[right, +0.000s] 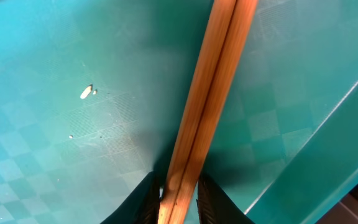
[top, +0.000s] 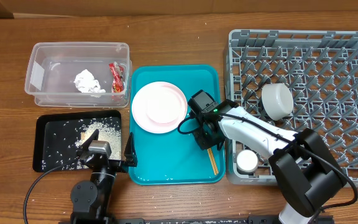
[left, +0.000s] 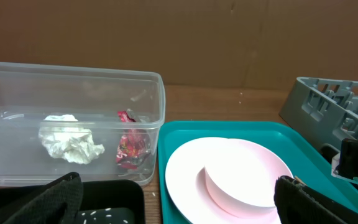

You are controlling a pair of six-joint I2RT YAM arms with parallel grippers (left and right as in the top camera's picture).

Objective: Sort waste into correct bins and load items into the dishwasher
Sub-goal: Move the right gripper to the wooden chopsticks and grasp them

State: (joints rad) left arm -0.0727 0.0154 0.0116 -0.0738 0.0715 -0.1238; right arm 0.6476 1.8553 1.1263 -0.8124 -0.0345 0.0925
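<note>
My right gripper [top: 204,138] is low over the teal tray and part open around the wooden chopsticks [top: 214,160]; in the right wrist view the pair [right: 210,93] runs between my fingertips [right: 179,202]. The white-pink plate [top: 159,107] lies on the teal tray, also in the left wrist view [left: 229,180]. My left gripper [top: 112,152] is open and empty between the black tray [top: 48,155] and the teal tray, its fingers wide apart [left: 179,208]. The clear tub [top: 42,68] holds the tissue wad [top: 87,81] and red wrapper [top: 116,76]. Rice scraps [top: 92,134] lie in the black tray.
The grey dish rack [top: 340,124] stands at the right with the bowl [top: 277,101] and the cup [top: 248,160] in it. The teal tray [top: 166,168] sits between the bins and the rack. A loose rice grain [right: 87,93] lies on the tray.
</note>
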